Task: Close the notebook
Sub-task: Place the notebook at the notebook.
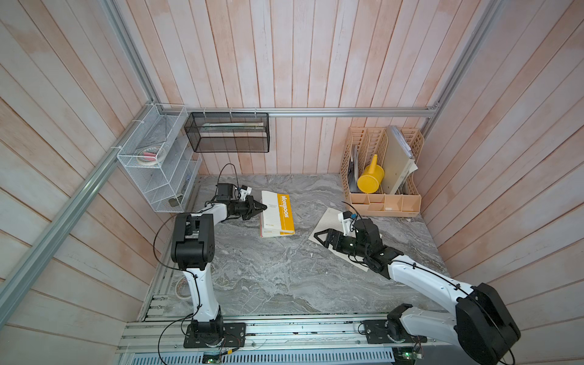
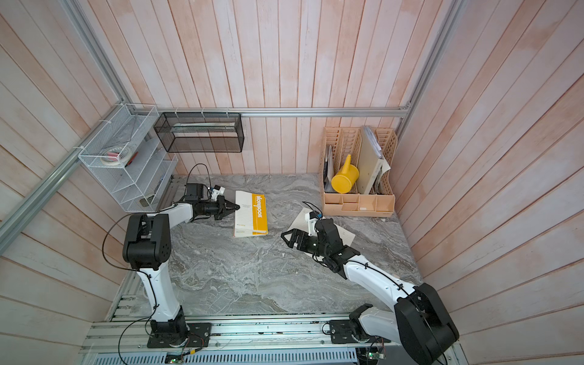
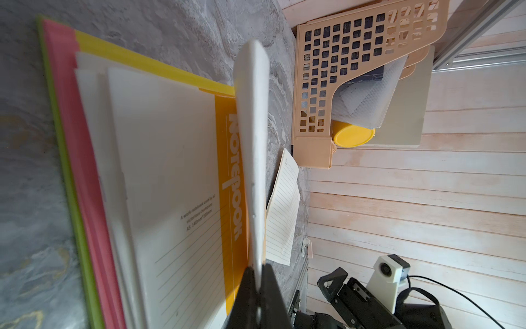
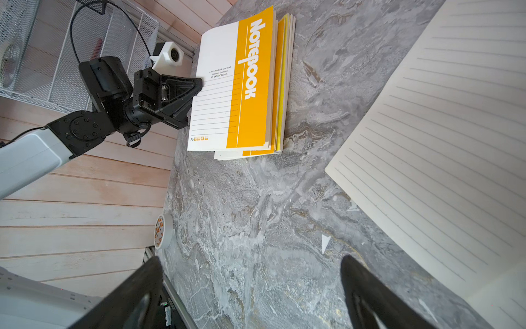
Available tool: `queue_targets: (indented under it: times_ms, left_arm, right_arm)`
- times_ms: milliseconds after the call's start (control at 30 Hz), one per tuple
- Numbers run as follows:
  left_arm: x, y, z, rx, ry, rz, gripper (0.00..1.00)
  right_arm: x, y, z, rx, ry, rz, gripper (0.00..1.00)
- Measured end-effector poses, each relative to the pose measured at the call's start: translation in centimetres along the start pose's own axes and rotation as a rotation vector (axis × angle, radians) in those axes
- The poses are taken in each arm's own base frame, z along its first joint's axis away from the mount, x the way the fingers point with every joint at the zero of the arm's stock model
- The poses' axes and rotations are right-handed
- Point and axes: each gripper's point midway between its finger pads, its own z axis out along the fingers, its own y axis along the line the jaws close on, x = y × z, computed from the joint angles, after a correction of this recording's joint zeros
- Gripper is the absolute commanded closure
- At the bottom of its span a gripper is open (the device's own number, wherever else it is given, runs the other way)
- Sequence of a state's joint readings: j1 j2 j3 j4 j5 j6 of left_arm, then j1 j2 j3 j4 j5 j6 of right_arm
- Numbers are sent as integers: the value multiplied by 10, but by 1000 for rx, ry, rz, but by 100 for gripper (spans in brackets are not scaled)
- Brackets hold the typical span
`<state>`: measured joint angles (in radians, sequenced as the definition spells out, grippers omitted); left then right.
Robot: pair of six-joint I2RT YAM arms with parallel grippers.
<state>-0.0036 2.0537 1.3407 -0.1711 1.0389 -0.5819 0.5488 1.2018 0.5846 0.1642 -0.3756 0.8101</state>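
Left claw (image 1: 264,207) is clamped tight on a thin white edge of the notebook (image 1: 278,215). The left wrist view shows that edge running straight out from between the black fingers (image 3: 273,296). The notebook sits on the grey marble table (image 1: 268,284), toward the back and left of centre. Its orange "Notebook" cover faces up, and the other notebooks underneath are splayed rather than flat.

Now the right claw (image 1: 318,236): jaws wide apart, holding nothing, hanging over the table near the notebook but not touching it. Under the right arm (image 1: 420,275) lies a loose lined sheet (image 1: 327,218), apart from the notebook. Behind it, against the back wall, stands a beige desk organiser (image 1: 384,202) with a yellow watering can (image 1: 369,180) stuck in it.

Counting up:
- 2 claws
- 1 stack of notebooks
- 1 loose sheet
- 1 organiser
- 1 yellow can
- 2 wall baskets: a white wire rack (image 1: 158,183) and a black mesh basket (image 1: 227,139)
- 2 rolls: a tape roll (image 1: 148,157) in the white rack, and another roll (image 4: 163,231) at the table's left edge
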Motion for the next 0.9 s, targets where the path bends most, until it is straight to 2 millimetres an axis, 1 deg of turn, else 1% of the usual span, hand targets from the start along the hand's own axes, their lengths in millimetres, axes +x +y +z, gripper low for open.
queue_targets:
  times_ms: [200, 433, 900]
  left_arm:
    - [0, 9, 4, -10, 8, -13, 100]
    - [0, 25, 9, -40, 15, -40, 100]
    - [3, 39, 10, -91, 17, -53, 100]
  right_arm:
    - [4, -7, -1, 11, 7, 10, 2]
    - [3, -7, -2, 7, 5, 12, 2]
    - [4, -8, -4, 2, 7, 13, 2]
